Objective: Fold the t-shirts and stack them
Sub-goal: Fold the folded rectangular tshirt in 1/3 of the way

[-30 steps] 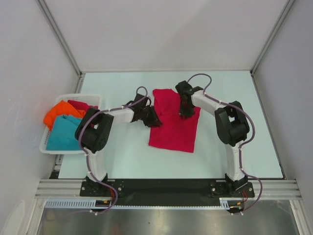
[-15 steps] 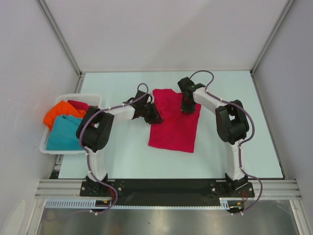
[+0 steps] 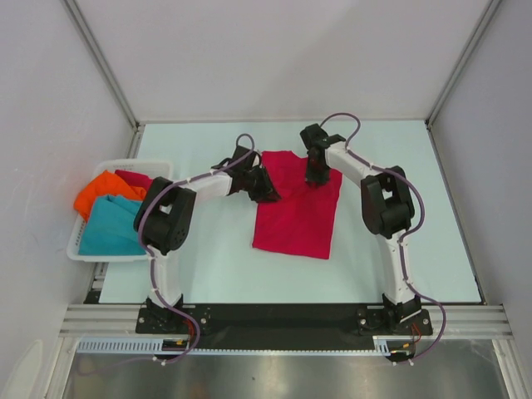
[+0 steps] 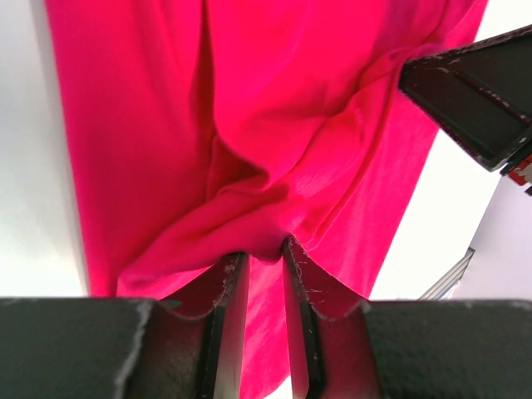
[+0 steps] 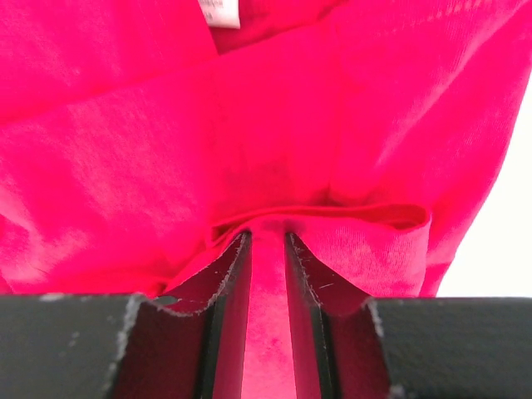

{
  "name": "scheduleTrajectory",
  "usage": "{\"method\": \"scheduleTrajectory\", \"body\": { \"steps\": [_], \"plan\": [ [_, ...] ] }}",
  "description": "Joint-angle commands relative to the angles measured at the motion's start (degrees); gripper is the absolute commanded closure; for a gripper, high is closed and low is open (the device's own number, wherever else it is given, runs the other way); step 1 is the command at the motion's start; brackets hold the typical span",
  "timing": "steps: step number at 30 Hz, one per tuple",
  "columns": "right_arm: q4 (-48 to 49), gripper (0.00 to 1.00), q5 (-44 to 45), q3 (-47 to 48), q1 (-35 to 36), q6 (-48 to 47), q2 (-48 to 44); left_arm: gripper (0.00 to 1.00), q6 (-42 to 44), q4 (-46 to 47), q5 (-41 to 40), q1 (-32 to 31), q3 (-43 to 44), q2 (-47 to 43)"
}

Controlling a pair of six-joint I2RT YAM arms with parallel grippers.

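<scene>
A crimson red t-shirt (image 3: 295,218) lies partly folded on the table's middle. My left gripper (image 3: 268,189) is shut on a pinch of cloth at its left edge; the left wrist view shows the fingers (image 4: 262,252) closed on a fold of the shirt (image 4: 291,125). My right gripper (image 3: 316,176) is shut on cloth near the shirt's far right; the right wrist view shows it (image 5: 266,237) pinching a fold of the shirt (image 5: 249,125). An orange t-shirt (image 3: 100,191), a teal t-shirt (image 3: 108,229) and a second red t-shirt (image 3: 137,178) lie in the basket.
The white slotted basket (image 3: 76,249) stands at the left edge of the table. White walls and metal frame posts enclose the table on three sides. The right gripper's black body (image 4: 474,91) shows in the left wrist view. A white label (image 5: 220,10) shows on the shirt.
Both grippers have moved a little toward the far side, each holding cloth. The shirt's far part has shifted with them and pulled flatter.
</scene>
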Motion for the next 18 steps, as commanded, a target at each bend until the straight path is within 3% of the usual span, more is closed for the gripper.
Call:
{"method": "scheduleTrajectory", "body": {
  "steps": [1,18],
  "plan": [
    [-0.89,0.72,1.45,4.05,-0.56,-1.15,1.23,0.73,1.49,-0.73,-0.13,0.81,3.65,0.96],
    [-5.98,0.72,2.41,15.48,-3.11,-2.11,7.12,0.73,1.75,-1.7,2.06,4.33,11.38,5.45]
  ]
}}
